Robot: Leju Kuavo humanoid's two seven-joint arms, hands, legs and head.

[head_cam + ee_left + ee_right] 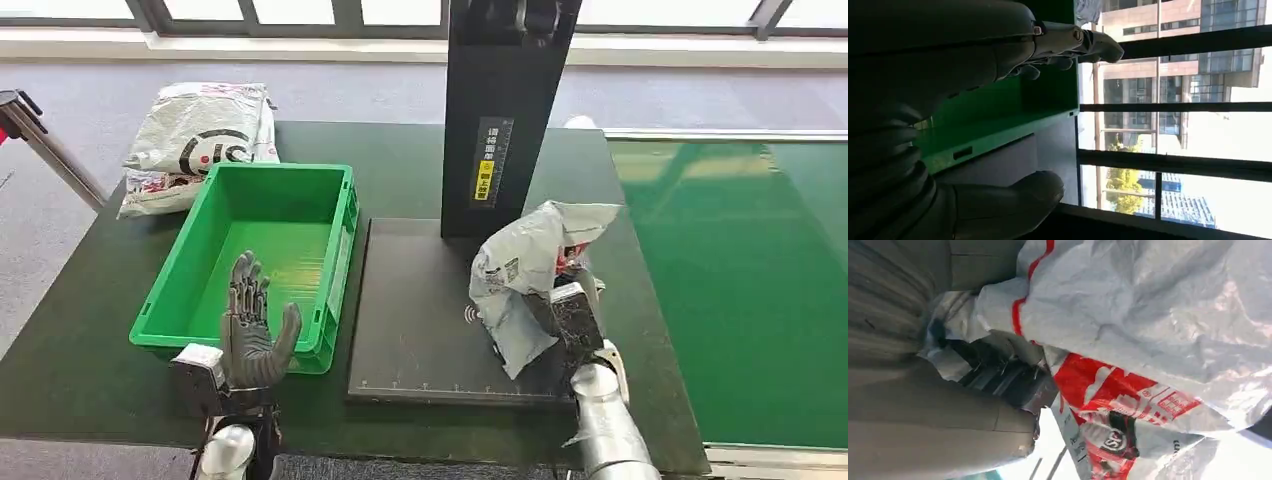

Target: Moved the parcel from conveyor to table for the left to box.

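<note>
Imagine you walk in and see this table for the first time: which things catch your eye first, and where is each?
The bright green crate stands out, sitting on the dark table's left half, with the left robot hand raised open at its near edge. To the right, the right robot hand holds a crumpled grey parcel over the black scanner plate. Another parcel lies beyond the crate.

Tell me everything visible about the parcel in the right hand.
The parcel is a crumpled grey-white plastic mailer bag, soft and creased, with a printed label on the side facing the head camera and red-and-black print showing in the right wrist view. The right hand grips it at its near right side, holding it upright and bunched. Its lower end seems to touch the black platform, just in front of the black upright post.
</note>
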